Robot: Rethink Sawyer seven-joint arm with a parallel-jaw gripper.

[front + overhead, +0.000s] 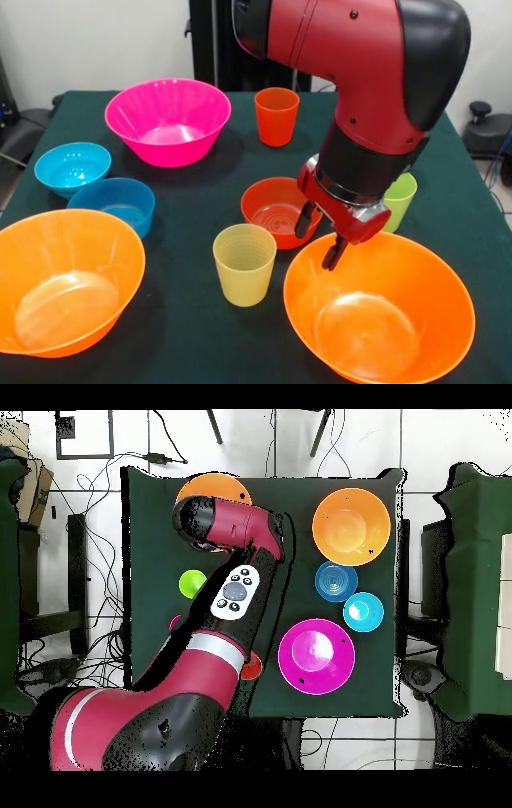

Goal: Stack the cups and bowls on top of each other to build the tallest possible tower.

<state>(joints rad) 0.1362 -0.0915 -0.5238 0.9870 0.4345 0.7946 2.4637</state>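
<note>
My gripper (320, 236) is open and holds nothing. It hangs over the far rim of a large orange bowl (380, 308), next to the small red-orange bowl (272, 210). A ribbed yellow cup (244, 264) stands upright just left of that large bowl. The lime green cup (400, 200) (192, 583) peeks out behind the arm. An orange cup (277, 116) stands at the back beside the magenta bowl (168, 120) (316, 655). In the overhead view the arm hides the gripper.
At the left, a light blue bowl (72, 168) (363, 612) and a darker blue bowl (112, 206) (336, 581) sit side by side. The second large orange bowl (68, 280) (350, 526) is in front of them. All stand separately on the dark green table (192, 336).
</note>
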